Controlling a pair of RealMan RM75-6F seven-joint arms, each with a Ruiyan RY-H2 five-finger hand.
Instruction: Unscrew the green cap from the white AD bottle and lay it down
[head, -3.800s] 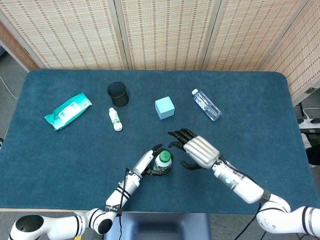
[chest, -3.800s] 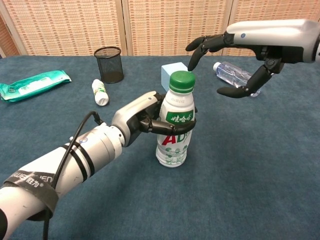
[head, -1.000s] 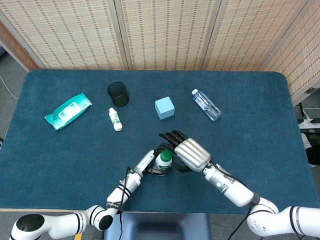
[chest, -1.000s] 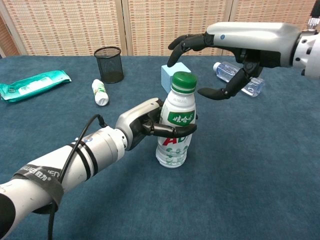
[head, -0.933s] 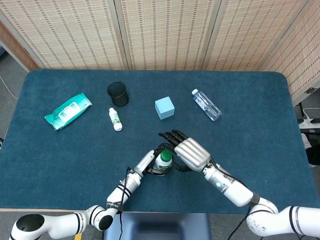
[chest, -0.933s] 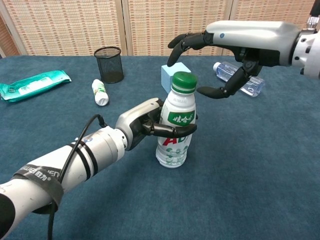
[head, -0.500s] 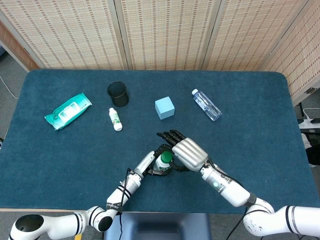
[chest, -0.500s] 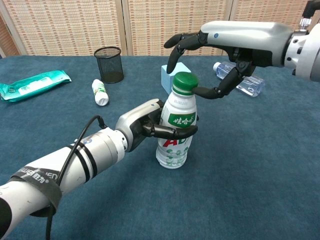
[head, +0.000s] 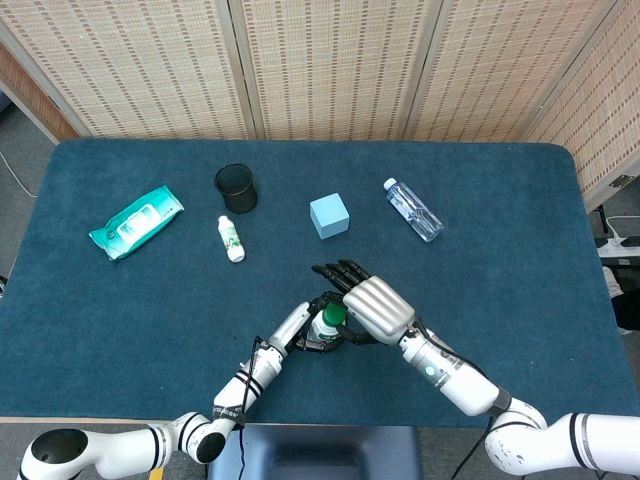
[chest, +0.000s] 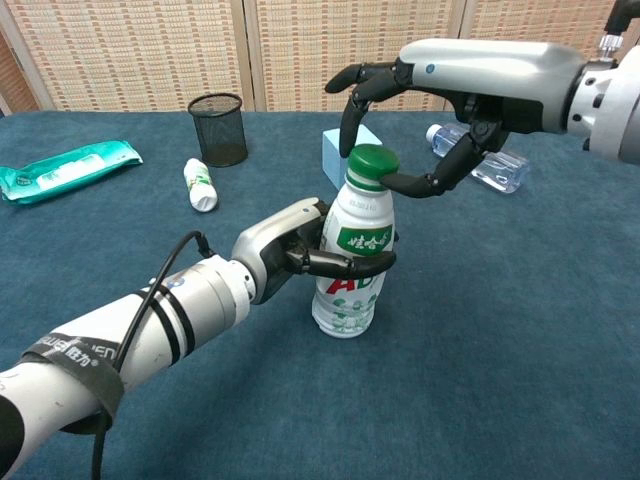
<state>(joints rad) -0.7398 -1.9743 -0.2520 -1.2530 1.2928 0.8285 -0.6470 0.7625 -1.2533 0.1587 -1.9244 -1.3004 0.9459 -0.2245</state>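
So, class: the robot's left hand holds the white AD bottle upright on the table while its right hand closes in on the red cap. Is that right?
Not quite. The cap is green, not red, as the chest view shows. The rest stands: the left hand holds the white AD bottle upright while the right hand closes in on the cap.

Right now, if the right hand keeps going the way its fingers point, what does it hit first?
Most likely the green cap: the right hand is beside it, to its right, fingertips either side, thumb tip at or near its rim. Contact isn't certain from these views. Below it, the left hand grips the white AD bottle.
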